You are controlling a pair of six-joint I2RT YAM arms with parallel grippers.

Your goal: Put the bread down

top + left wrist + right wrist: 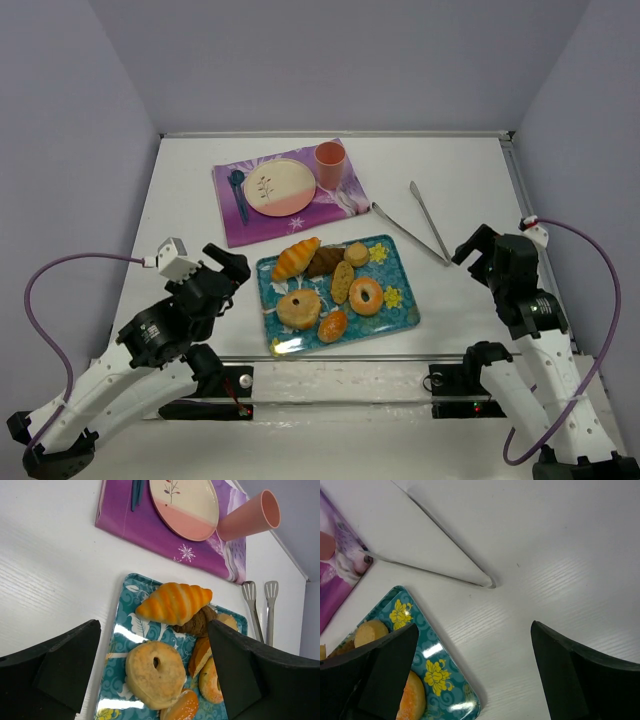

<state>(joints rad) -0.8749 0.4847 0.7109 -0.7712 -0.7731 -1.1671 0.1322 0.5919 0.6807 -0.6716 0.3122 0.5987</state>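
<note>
1. Top view.
   - Task's bread (300, 308): assorted pcs, all on teal tray (405, 300) at centre-front of table (180, 200). A croissant (296, 258) lies at the tray's far-left corner.
   - None yet on pink plate (279, 186), which is set w/ spoon (238, 192) and cup (330, 163) on purple placemat (240, 228) behind the tray. Prob. the intended destination.
   - A pair of metal tongs (428, 228) is laid right of the tray, near the right gripper (476, 248). Prob. meant as serving tool.
   - Posted at the tray's left edge: left gripper (230, 280).
2. Left wrist view. Jaws spread wide, nothing grasped. The croissant and a ring-shaped bun (155, 667) are framed between them, so aim is judged to be at the tray.
3. Right wrist view. Jaws spread wide, empty. Bare table below, tongs' hinge end just ahead, tray corner to the left. Tongs untouched.
</note>
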